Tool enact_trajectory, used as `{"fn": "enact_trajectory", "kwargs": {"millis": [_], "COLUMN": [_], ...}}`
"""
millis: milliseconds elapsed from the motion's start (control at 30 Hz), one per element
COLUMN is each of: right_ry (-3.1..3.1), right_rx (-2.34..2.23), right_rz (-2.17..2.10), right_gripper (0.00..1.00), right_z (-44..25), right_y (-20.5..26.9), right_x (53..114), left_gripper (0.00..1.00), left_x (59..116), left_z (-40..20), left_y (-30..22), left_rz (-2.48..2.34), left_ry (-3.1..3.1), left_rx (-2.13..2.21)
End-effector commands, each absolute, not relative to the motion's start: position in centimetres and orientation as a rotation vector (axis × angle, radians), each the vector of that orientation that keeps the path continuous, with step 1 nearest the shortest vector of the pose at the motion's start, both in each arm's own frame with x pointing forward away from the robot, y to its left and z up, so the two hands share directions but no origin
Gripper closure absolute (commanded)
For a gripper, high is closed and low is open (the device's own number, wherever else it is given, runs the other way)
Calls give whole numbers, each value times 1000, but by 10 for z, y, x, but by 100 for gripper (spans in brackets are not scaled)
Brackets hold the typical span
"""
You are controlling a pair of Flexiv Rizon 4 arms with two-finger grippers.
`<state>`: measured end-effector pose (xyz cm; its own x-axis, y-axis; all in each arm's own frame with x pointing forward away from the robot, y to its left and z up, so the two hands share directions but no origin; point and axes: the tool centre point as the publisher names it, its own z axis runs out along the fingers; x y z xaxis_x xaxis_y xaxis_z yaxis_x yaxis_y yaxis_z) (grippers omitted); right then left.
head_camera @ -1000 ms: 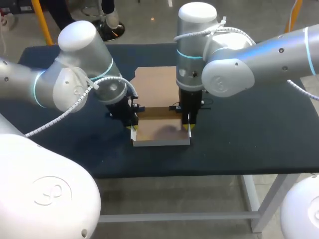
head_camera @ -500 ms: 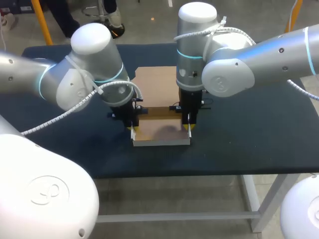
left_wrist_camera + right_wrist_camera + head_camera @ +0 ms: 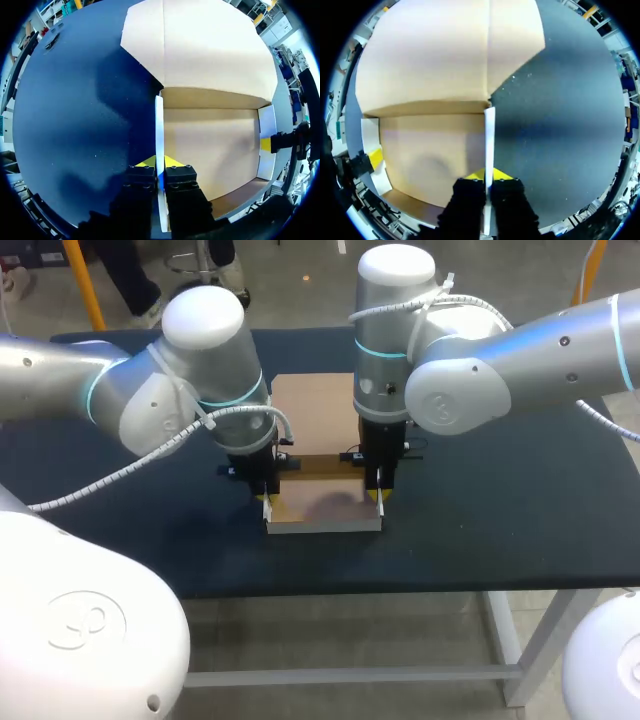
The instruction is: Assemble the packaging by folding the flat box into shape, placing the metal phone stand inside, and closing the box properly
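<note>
Only the elbow of the left arm (image 3: 205,360) has swung rightward; the left claw (image 3: 267,498) stays nipped shut on the left wall of the box (image 3: 322,510), the right claw (image 3: 378,497) on its right wall, mid-frame on the table (image 3: 500,500): folding looks in hand, locking these walls upright likely next; tray mouth up, long axis left-right.

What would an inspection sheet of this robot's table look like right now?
Surface: dark blue table, flat.
Job's things: brown cardboard box half folded, lid flap lying flat behind it; metal phone stand not seen.
Clutter: a small dark object near the far left of the table.
Grippers: left gripper shut on the box's upright left wall; right gripper shut on its upright right wall.
Cables: white spiral-wrapped cable along the left arm.
Surroundings: nothing seen reaching over the table.
</note>
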<state>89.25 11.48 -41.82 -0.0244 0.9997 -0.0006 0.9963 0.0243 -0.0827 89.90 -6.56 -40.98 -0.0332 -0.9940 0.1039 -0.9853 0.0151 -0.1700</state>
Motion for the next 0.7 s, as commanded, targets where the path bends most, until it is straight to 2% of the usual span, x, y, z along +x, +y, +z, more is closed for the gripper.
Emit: {"fn": "enact_trajectory", "kwargs": {"millis": [33, 100, 133, 167, 433, 700], "right_ry": [-2226, -2239, -2248, -2255, -2347, -2635], "right_rx": [-2137, -2130, -2122, -2111, -1975, -1585], "right_rz": [79, 71, 63, 54, -12, -147], "right_gripper": [74, 50, 20, 0, 0, 0], "right_z": [-413, -411, -410, -409, -400, -376], "right_y": [116, 117, 117, 117, 115, 103], "right_x": [890, 888, 887, 886, 878, 859], "left_gripper": [100, 100, 100, 100, 100, 100], "left_x": [898, 897, 897, 897, 895, 894], "left_z": [-412, -411, -411, -411, -408, -406], "left_y": [-70, -70, -70, -70, -70, -69], "left_rz": [-230, -232, -233, -233, -239, -228], "left_ry": [2166, 2166, 2166, 2165, 2161, 2167], "left_rx": [-2127, -2126, -2125, -2124, -2118, -2117]}}
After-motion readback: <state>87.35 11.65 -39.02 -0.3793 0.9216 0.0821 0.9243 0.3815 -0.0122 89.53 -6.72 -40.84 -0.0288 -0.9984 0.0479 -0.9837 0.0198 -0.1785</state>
